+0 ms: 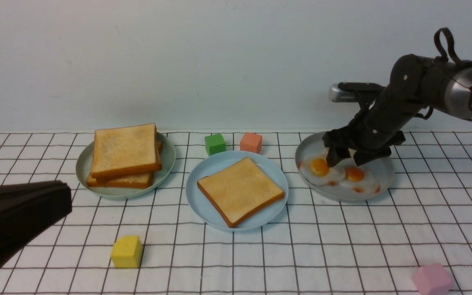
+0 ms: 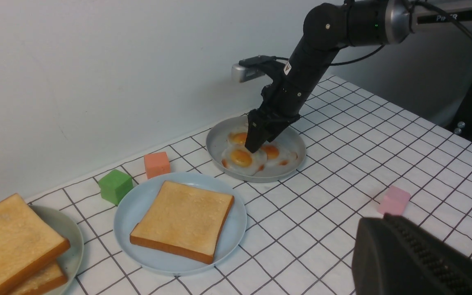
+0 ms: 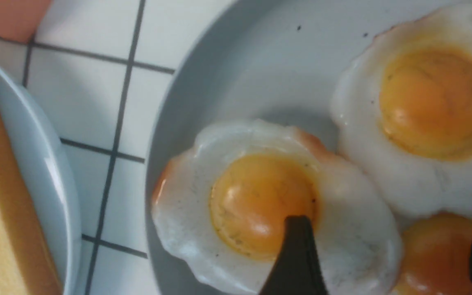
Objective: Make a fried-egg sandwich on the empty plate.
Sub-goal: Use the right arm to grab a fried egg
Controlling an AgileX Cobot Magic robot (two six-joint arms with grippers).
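Observation:
The light sky-blue plate [image 1: 203, 174] sits mid-table with one toast slice [image 1: 240, 190] on it; both also show in the left wrist view, plate [image 2: 137, 200] and toast [image 2: 182, 219]. Fried eggs lie on the grey plate [image 1: 383, 172] at right. My right gripper [image 1: 348, 160] is open, low over the eggs. In the right wrist view one of its fingers [image 3: 295, 254] rests at the yolk of the left egg [image 3: 256, 205], and the other is at the egg at lower right. My left gripper [image 1: 66, 198] is shut and empty at the front left.
A stack of toast [image 1: 124, 153] sits on a pale grey-green plate [image 1: 168, 157] at back left. There are a green cube [image 1: 215, 144] and a salmon cube [image 1: 250, 142] behind the blue plate, a yellow cube [image 1: 126, 251] at front left, and a pink cube [image 1: 432, 279] at front right.

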